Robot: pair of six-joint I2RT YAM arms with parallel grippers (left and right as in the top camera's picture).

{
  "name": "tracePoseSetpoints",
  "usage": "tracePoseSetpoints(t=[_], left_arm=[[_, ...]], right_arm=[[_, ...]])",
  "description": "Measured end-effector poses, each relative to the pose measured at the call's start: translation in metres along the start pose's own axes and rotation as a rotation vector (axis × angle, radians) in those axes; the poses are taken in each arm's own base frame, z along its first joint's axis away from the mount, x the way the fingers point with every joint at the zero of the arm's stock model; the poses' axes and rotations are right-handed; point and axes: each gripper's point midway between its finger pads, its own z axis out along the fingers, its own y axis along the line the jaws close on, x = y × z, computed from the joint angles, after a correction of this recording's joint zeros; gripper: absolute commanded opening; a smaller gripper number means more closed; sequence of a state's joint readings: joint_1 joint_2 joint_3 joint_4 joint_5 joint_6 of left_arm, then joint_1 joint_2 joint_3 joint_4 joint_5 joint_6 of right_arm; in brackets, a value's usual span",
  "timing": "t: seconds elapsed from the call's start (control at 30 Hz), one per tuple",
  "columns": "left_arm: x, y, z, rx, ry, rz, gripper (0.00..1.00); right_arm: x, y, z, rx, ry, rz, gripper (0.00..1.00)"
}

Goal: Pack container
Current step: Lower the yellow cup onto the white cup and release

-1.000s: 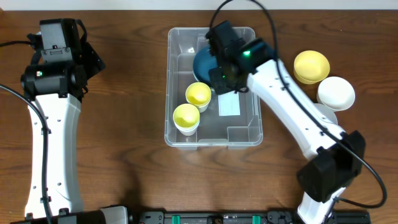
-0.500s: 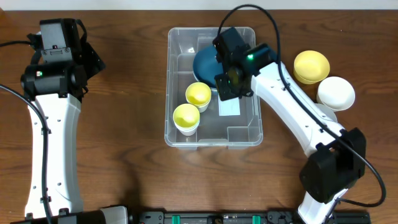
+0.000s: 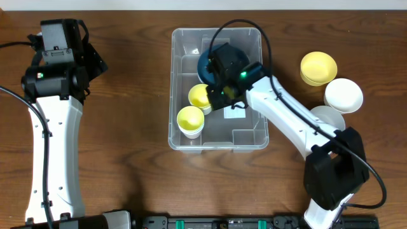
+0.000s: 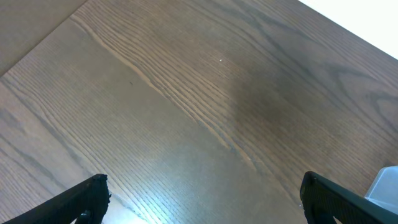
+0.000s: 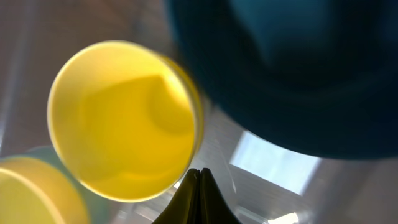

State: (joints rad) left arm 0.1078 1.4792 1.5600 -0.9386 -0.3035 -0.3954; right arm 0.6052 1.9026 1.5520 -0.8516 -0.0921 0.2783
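Note:
The container (image 3: 251, 124), a large clear bin, stands mid-table. Inside it are a dark blue bowl (image 3: 206, 60) at the far end and two yellow cups (image 3: 200, 95) (image 3: 189, 119) on the left. My right gripper (image 3: 216, 98) hangs inside the bin between bowl and nearer cup. In the right wrist view its jaws (image 5: 199, 172) are shut with nothing between them. The tips sit just beside the rim of a yellow cup (image 5: 124, 118), with the blue bowl (image 5: 298, 74) above and the white label (image 5: 273, 165) behind. My left gripper (image 4: 204, 182) is open over bare wood.
A yellow bowl (image 3: 318, 67) and a white bowl (image 3: 343, 94) stand on the table right of the bin, with another pale dish (image 3: 327, 116) below them. The left arm (image 3: 54, 76) stays at the far left. A bin corner (image 4: 385, 183) shows in the left wrist view.
My right gripper has shut its jaws and moved from over the blue bowl toward the near left, up to the yellow cup. The left arm has not moved.

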Motion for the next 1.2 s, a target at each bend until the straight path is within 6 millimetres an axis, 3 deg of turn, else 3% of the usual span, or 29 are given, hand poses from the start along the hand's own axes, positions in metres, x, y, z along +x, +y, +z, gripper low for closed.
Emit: tracePoseSetpoints(t=[0.17,0.57,0.97,1.2], left_arm=[[0.000,0.000,0.000,0.000,0.000,0.000,0.98],[0.000,0.000,0.000,0.000,0.000,0.000,0.98],[0.000,0.000,0.000,0.000,0.000,0.000,0.98],[0.000,0.000,0.000,0.000,0.000,0.000,0.98]], right_arm=[[0.003,0.012,0.001,-0.005,0.000,-0.029,0.01],[0.011,0.006,0.002,0.030,0.027,-0.029,0.01],[0.030,-0.004,0.031,0.038,0.037,-0.028,0.01],[0.027,-0.003,0.032,0.035,0.024,-0.029,0.01]])
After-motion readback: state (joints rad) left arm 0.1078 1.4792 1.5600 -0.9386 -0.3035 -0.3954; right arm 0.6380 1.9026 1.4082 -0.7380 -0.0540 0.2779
